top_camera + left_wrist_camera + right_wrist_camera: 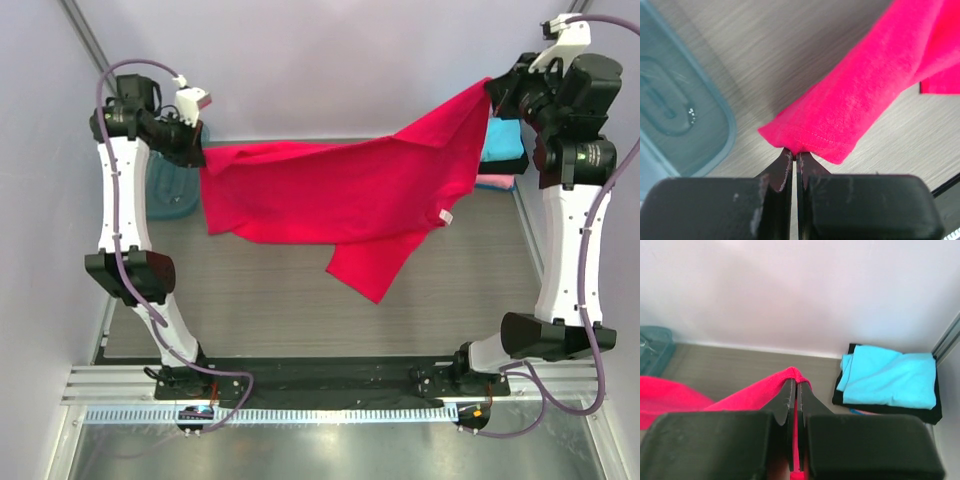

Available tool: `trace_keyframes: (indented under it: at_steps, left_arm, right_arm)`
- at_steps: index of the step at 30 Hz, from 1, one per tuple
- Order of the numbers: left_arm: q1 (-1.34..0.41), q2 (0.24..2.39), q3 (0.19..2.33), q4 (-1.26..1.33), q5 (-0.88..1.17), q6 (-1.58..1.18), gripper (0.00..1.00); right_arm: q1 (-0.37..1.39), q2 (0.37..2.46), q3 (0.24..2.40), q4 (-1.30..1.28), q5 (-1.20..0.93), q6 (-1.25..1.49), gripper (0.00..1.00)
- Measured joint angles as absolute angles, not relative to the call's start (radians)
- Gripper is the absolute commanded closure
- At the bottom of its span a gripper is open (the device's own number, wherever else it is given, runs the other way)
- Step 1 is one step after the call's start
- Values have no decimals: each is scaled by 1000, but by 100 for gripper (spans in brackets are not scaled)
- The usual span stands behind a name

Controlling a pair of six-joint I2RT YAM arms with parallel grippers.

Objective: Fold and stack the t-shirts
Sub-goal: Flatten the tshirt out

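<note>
The large red t-shirt (340, 190) hangs stretched in the air between my two grippers, with one part drooping toward the table. My left gripper (196, 148) is shut on its left end; the left wrist view shows the hemmed red edge (840, 115) pinched at the fingertips (794, 155). My right gripper (497, 92) is shut on the right end, held higher; the red cloth (760, 390) runs between the fingers (796, 385). A folded cyan shirt (890, 377) lies on a black one (937, 412) at the back right, with a pink one (494, 182) under them.
A translucent teal plastic bin (172, 190) stands at the back left, beside my left arm; it also shows in the left wrist view (675, 110). The grey table (300, 300) is walled at the back and both sides.
</note>
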State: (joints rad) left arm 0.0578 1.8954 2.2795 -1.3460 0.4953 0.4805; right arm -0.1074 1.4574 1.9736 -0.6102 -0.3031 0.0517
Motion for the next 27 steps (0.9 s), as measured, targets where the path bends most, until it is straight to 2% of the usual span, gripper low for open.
trace_keyframes:
  at_steps: [6, 13, 20, 23, 27]
  left_arm:
    - [84, 1816, 2302, -1348, 559, 450, 100]
    - [79, 1486, 2088, -1292, 636, 457, 100]
    - [79, 1059, 1827, -962, 631, 438, 100]
    - [79, 934, 1812, -849, 621, 413, 100]
    - [79, 897, 1834, -788, 579, 377, 100]
  right_arm:
    - [-112, 1439, 2010, -593, -317, 56, 99]
    - [-113, 1279, 1881, -584, -342, 31, 99]
    - [-113, 1055, 1875, -514, -317, -14, 99]
    - [-113, 971, 1876, -461, -284, -24, 99]
    - [-113, 895, 1913, -366, -228, -29, 99]
